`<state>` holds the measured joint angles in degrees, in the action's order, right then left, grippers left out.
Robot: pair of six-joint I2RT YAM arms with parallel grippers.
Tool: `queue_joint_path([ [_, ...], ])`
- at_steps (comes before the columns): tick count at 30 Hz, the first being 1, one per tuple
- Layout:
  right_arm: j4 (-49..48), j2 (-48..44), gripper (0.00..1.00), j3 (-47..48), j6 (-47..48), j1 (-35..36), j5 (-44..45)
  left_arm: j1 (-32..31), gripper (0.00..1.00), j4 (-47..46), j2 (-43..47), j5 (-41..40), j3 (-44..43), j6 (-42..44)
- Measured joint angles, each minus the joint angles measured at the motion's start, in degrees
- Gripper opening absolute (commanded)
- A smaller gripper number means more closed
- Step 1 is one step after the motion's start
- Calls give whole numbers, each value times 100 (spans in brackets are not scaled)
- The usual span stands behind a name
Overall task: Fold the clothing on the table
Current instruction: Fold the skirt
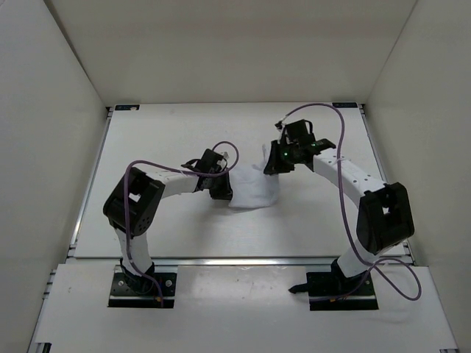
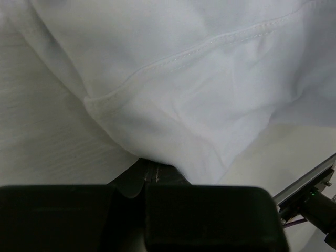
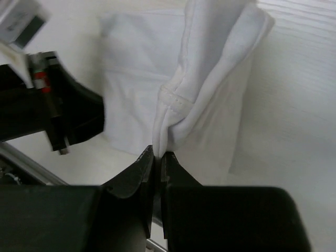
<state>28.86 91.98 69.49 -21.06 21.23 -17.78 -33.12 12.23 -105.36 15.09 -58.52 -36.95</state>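
The clothing (image 1: pixel 252 190) is a small white garment bunched in the middle of the table (image 1: pixel 169 228), between the two arms. My left gripper (image 1: pixel 223 193) is shut on its left edge; in the left wrist view the stitched hem (image 2: pixel 173 58) drapes over the closed fingertips (image 2: pixel 157 170). My right gripper (image 1: pixel 273 168) is shut on the garment's upper right corner. The right wrist view shows a fold of white fabric (image 3: pixel 210 94) pinched between the black fingertips (image 3: pixel 143 160), with the rest hanging down beyond them.
White walls surround the table on three sides. A silver rail (image 1: pixel 243 259) runs along the near edge by the arm bases. The left arm's black wrist (image 3: pixel 58 115) shows at the left of the right wrist view.
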Motion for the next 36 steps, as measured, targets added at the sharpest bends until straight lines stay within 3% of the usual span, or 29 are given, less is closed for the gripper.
queue_joint_path([
  [9, -216, 763, 0, 323, -382, 1102, -278, 15, 0, -76, -190, 214, -168, -61],
  [20, -994, 1187, 1, 275, -881, 1211, -879, 310, 0, -26, -15, 289, 46, 9],
  [23, -1285, 1209, 48, 273, -1049, 1211, -1073, 400, 0, 107, 31, 273, 52, 94],
  [25, -1386, 1228, 65, 275, -1095, 1213, -1172, 474, 0, 254, 90, 254, 52, 166],
  [27, -1427, 1231, 69, 282, -1108, 1213, -1202, 603, 2, 466, 205, 184, 96, 269],
  [31, -1517, 1161, 67, 293, -1193, 1126, -1237, 1095, 2, 973, 695, 9, 192, 485],
  [34, -1602, 807, 57, 219, -1246, 874, -1204, 1478, 2, 1204, 1185, -116, 190, 638],
  [35, -1615, 588, 45, 144, -1233, 741, -1130, 1585, 2, 1250, 1335, -140, 188, 682],
  [36, -1637, 350, 40, 46, -1196, 616, -1032, 1655, 2, 1290, 1467, -155, 188, 719],
])
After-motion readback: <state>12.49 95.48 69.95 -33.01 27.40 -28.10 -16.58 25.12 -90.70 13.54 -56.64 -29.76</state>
